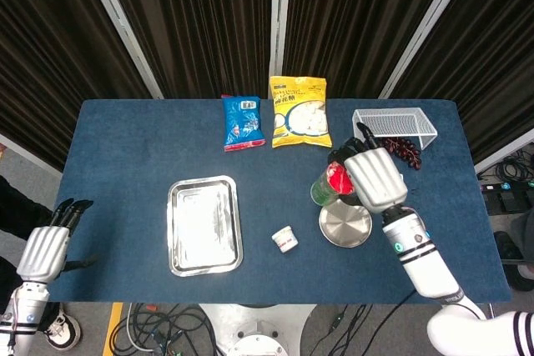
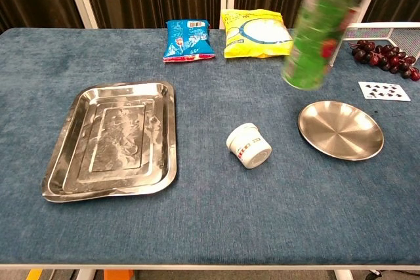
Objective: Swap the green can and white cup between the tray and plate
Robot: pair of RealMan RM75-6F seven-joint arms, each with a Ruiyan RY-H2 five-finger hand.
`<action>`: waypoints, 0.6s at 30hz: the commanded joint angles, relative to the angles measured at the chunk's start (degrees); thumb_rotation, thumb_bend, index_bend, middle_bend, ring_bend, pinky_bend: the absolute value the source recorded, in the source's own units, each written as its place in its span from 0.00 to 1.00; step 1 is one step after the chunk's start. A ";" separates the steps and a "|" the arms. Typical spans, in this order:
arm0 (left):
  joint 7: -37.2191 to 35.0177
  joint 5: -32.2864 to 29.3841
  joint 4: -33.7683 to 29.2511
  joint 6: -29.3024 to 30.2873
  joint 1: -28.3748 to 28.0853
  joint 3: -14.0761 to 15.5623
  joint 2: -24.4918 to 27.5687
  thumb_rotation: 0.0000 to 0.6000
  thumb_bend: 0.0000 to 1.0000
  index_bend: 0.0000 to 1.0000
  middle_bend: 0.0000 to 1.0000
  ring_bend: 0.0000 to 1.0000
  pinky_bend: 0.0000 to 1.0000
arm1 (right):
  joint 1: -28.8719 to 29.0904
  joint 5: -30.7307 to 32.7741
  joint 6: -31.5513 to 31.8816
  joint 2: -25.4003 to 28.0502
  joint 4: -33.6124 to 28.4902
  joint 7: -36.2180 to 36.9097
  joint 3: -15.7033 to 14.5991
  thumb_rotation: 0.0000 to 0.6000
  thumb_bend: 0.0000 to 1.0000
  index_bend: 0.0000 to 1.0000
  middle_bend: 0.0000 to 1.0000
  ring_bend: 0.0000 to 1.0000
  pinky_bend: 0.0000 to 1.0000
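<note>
The round shiny metal plate (image 2: 340, 130) serves as the landmark on the blue cloth-covered surface (image 2: 197, 227). Above its far-left edge, the tall green can with a red lid (image 2: 317, 31) hangs in the air, tilted and blurred in the chest view, clear of the plate. The right hand (image 1: 373, 178) grips the can near its top, fingers wrapped around it, as the head view shows. To the left of the plate, the small white cup with a red band (image 2: 249, 145) lies tipped on its side on the surface, apart from the plate. Farther left, well apart from the plate, sits the rectangular silver metal tray (image 2: 111, 140), holding nothing.

Beyond the plate, toward the back, lie a yellow snack bag (image 2: 256, 33) and a blue snack bag (image 2: 187, 40). Behind and to the right of the plate stand a white wire basket (image 1: 394, 126) and a bunch of dark grapes (image 2: 387, 60), with a playing card (image 2: 384, 91) nearer.

The left hand (image 1: 46, 249) hangs off the surface's near-left corner, far from the plate, fingers straight and holding nothing.
</note>
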 commanded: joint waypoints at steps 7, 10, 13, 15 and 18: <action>0.71 0.22 -0.56 -0.80 -1.00 -0.16 -0.30 1.00 0.02 0.14 0.13 0.06 0.34 | -8.24 -9.13 1.59 0.84 2.72 6.95 -6.29 1.00 0.10 0.49 0.51 0.23 0.01; 1.02 0.10 -0.60 -0.91 -1.06 -0.07 -0.40 1.00 0.02 0.14 0.13 0.06 0.34 | -8.71 -9.24 0.56 -0.35 4.44 7.46 -6.47 1.00 0.10 0.49 0.51 0.23 0.01; 1.14 -0.06 -0.66 -0.88 -1.04 -0.01 -0.33 1.00 0.02 0.14 0.13 0.06 0.34 | -8.84 -9.09 -0.40 -1.43 5.76 7.54 -6.27 1.00 0.10 0.49 0.51 0.23 0.00; 1.11 -0.25 -0.63 -0.90 -1.03 -0.01 -0.29 1.00 0.02 0.14 0.13 0.06 0.34 | -8.88 -8.82 -1.05 -2.22 6.45 7.45 -6.12 1.00 0.10 0.49 0.51 0.22 0.00; 0.94 -0.31 -0.49 -0.82 -1.02 0.01 -0.28 1.00 0.02 0.13 0.13 0.06 0.34 | -8.97 -8.47 -1.76 -3.23 7.19 7.43 -5.84 1.00 0.09 0.47 0.49 0.21 0.00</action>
